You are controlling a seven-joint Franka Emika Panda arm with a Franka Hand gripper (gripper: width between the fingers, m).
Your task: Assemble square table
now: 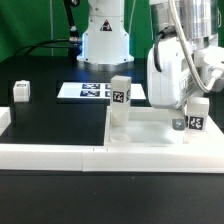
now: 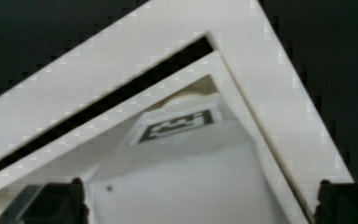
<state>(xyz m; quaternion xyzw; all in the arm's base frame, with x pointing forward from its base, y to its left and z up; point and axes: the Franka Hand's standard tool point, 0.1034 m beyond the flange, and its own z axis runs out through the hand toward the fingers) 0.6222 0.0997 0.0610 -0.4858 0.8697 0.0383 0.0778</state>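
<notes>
my gripper [image 1: 178, 112] hangs with its fingers [image 2: 55, 200] spread wide and a white leg between them, low over the tabletop [image 1: 150, 130] at about four o'clock in the exterior view. the tabletop lies flat against the long white rail [image 1: 60, 155] at the near edge, i judge so it can't slide while legs go in. one leg [image 1: 120, 100] stands upright in the corner at about three o'clock from centre, a second leg [image 1: 197, 114] stands at the corner beside me, tags facing out. a third leg [image 1: 21, 91] lies loose on the table [image 1: 50, 120] at nine o'clock, well apart. the marker board [image 1: 90, 91] sits flat at twelve. the surface is matte black; behind it, my white base and a green backdrop. through the wrist view i see the rim corner [image 2: 229, 60] and the tag on the leg between my fingers.
</notes>
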